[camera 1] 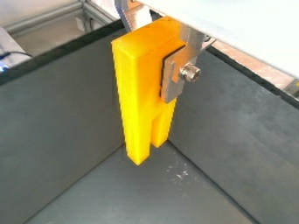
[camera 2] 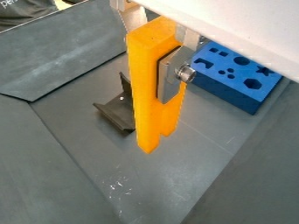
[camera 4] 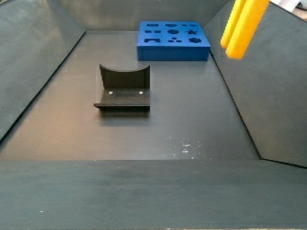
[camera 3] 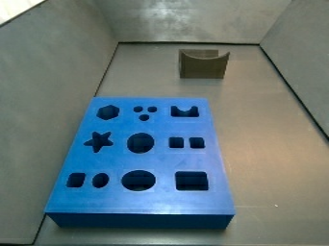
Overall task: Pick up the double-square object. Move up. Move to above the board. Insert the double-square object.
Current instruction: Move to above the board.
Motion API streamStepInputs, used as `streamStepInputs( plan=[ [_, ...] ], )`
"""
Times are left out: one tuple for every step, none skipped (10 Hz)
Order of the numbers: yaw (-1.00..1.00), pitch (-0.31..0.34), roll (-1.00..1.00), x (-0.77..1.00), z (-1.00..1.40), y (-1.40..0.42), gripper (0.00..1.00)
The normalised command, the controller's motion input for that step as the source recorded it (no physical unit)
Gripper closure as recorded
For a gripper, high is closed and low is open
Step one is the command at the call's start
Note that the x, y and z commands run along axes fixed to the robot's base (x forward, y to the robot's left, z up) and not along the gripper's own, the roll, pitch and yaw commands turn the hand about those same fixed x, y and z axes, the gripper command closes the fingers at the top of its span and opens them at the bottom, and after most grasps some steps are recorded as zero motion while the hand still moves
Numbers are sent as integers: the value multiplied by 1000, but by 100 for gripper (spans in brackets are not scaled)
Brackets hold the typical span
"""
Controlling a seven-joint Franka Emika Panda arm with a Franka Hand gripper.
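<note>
My gripper [camera 1: 149,72] is shut on the double-square object [camera 1: 142,96], a long yellow-orange peg that hangs upright from the jaws, its lower end clear above the dark floor. One silver finger [camera 1: 177,74] presses on its side; the opposite finger is hidden behind the peg. Both also show in a wrist view, gripper [camera 2: 156,79] and peg [camera 2: 152,105]. In a side view the peg [camera 4: 246,27] hangs high at the right wall, beside the blue board [camera 4: 174,40] and not over it. The board also shows in a side view [camera 3: 161,197] and a wrist view [camera 2: 251,92].
The dark fixture [camera 4: 124,90] stands on the floor in front of the board; it also shows in a side view [camera 3: 202,63] and left of the peg in a wrist view [camera 2: 114,111]. Sloping dark walls [camera 4: 270,99] enclose the floor.
</note>
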Motion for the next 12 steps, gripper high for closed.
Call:
streamStepInputs(
  plan=[
    [-142,620,94,285,107,-1000,100],
    [-95,549,77,293,111,-1000,100],
    [-45,379,-4,302,112,-1000,100],
    [-19,261,-26,302,112,-1000,100],
    [-4,168,-9,304,115,-1000,100],
    [5,142,-17,308,115,-1000,100],
    [6,124,-15,316,117,-1000,100],
    [10,126,-11,322,118,-1000,100],
    [7,136,-5,330,122,-1000,100],
    [6,139,-22,336,125,-1000,100],
    [12,132,0,350,127,-1000,100],
    [8,127,-8,354,127,-1000,100]
  ],
)
